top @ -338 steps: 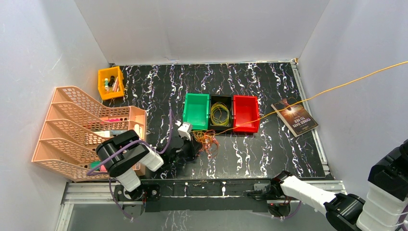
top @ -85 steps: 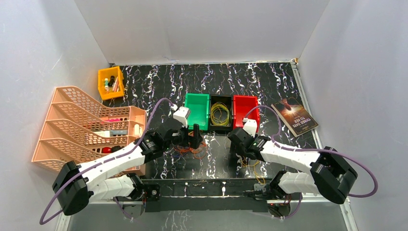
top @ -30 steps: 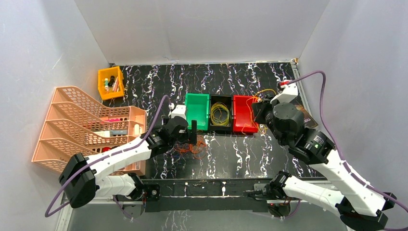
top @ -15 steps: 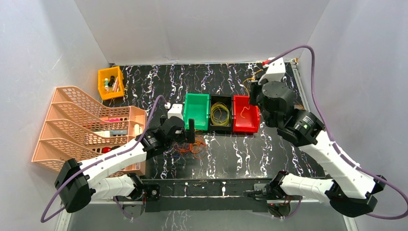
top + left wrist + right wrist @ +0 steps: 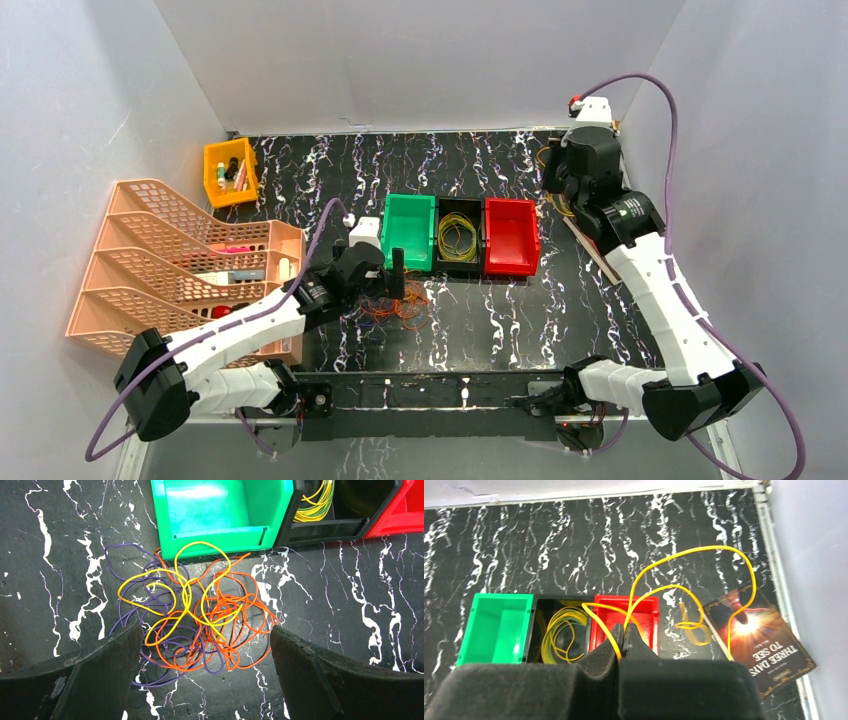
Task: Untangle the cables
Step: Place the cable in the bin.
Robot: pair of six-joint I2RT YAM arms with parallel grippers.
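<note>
Pinching a thin yellow wire loop (image 5: 694, 555) in the fully closed right gripper (image 5: 623, 639), slack dangling over the red plastic bin (image 5: 626, 599) and dark paperback book (image 5: 759, 640). Advisable: gripping firmly, lowering over the black bin of yellow loops (image 5: 536, 625) before releasing. Stretching the right arm (image 5: 650, 270) high into the overhead frame's upper right. Hovering the left gripper (image 5: 205, 650), wide open and empty, above the orange-yellow-purple wire tangle (image 5: 195, 620) below the green plastic bin (image 5: 220, 532).
</note>
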